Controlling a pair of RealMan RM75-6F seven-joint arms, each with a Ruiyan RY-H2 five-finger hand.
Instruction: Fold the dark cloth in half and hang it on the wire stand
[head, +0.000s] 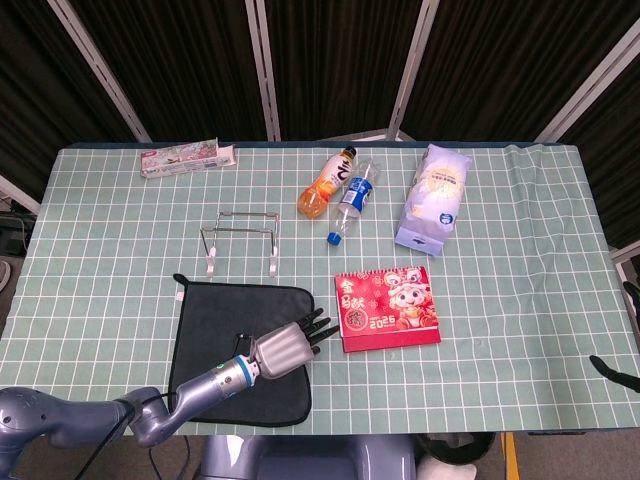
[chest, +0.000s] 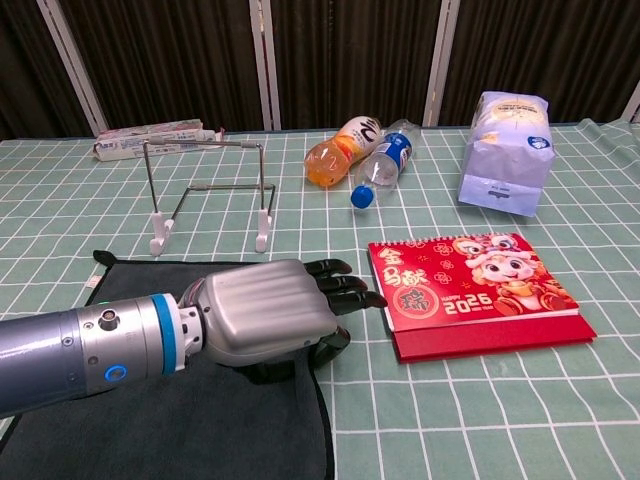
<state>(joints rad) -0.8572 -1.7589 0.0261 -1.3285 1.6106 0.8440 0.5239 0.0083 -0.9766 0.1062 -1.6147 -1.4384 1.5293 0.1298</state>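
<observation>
- Head view: we see the left robot hand (head: 285, 347) at lower centre-left, palm down over the right edge of the dark cloth (head: 222, 340), which lies flat on the bench (head: 520, 300) below the wire stand (head: 240, 238).
- Chest view: its fingers (chest: 345, 290) curl at the cloth (chest: 110, 290) edge; whether they pinch it we cannot tell.

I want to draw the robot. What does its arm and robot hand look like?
The left robot hand has a smooth silver-grey back and black fingers. Its wrist has a bright blue ring, and the round arm is shiny blue-grey metal with a small glowing blue light.
</observation>
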